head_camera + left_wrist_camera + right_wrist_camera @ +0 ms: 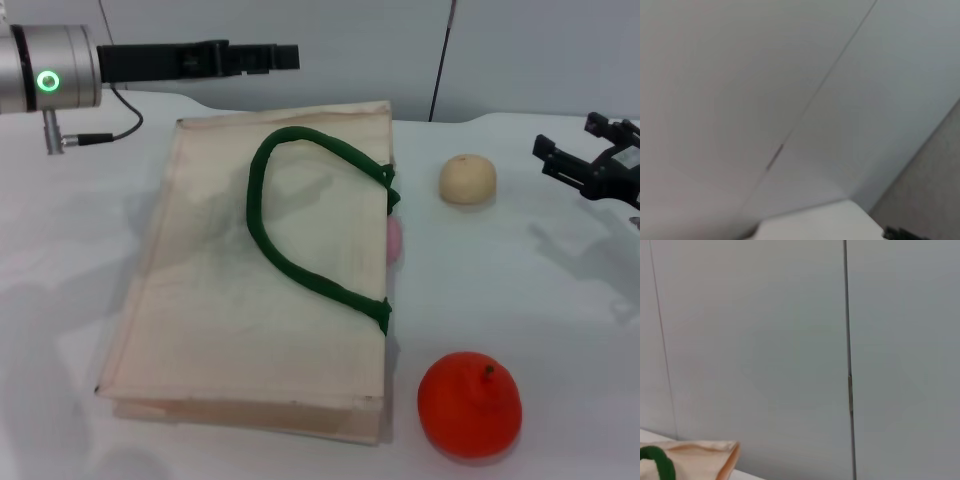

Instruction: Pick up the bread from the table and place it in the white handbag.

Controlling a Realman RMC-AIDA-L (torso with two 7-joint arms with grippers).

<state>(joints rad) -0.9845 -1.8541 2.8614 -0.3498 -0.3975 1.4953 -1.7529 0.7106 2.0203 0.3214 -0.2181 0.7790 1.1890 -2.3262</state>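
The white handbag [220, 300] lies flat on the table in the head view, with its dark green strap handle [300, 270] looped on top. A corner of it also shows in the right wrist view [695, 460]. The bread is in view in the head view. My left gripper [285, 57] hangs above the far edge of the handbag, pointing right. My right gripper [560, 160] is open and empty at the far right, above the table and apart from everything.
A small round tan bun [467, 180] sits right of the handbag's far end. An orange fruit [469, 405] sits near the front right. A pink ball [394, 240] peeks out at the handbag's right edge. The wrist views show mostly wall.
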